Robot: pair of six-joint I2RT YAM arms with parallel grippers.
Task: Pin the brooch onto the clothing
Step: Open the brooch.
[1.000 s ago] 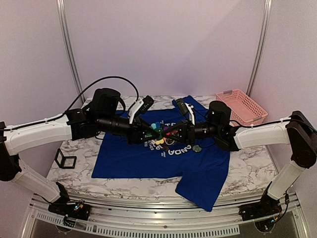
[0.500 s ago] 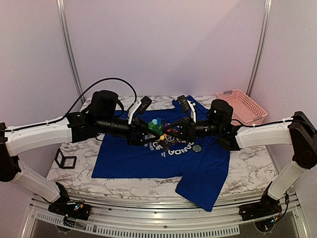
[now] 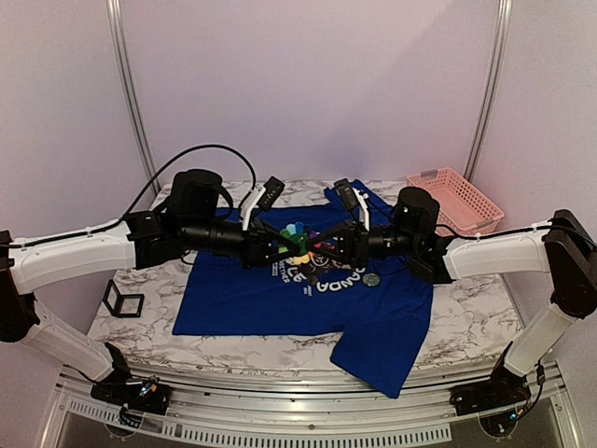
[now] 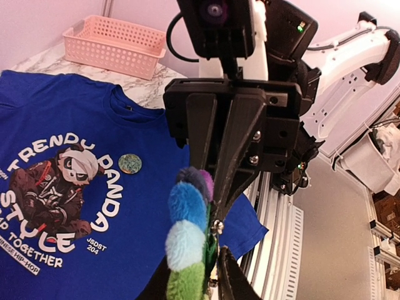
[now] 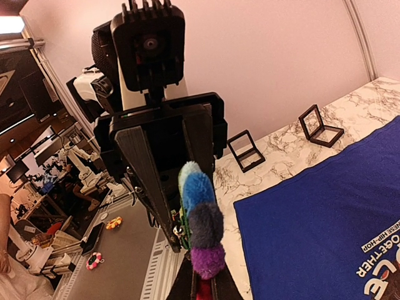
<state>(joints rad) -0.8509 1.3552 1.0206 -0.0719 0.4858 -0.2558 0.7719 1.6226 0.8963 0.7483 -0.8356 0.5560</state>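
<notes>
The brooch (image 3: 298,245), a fuzzy flower with multicoloured petals, hangs in the air above the print of the clothing (image 3: 242,299), a royal-blue T-shirt spread on the table. My left gripper (image 3: 283,248) and right gripper (image 3: 320,248) meet tip to tip at it. In the left wrist view the brooch (image 4: 186,228) is edge-on between my left gripper's (image 4: 194,275) fingers, which close on its two faces. In the right wrist view my right gripper (image 5: 209,290) is shut on a red petal at the lower end of the brooch (image 5: 200,206). The pin's metal clasp shows on the green back.
A round grey disc (image 3: 371,278) lies on the shirt right of the print. A pink lattice basket (image 3: 454,201) stands at the back right. A black open-frame cube (image 3: 122,301) sits on the marble at the left, and the right wrist view shows two such frames (image 5: 247,150).
Both grippers and the brooch have hardly moved. The left wrist has turned a little. The right gripper's hold on the brooch is unchanged.
</notes>
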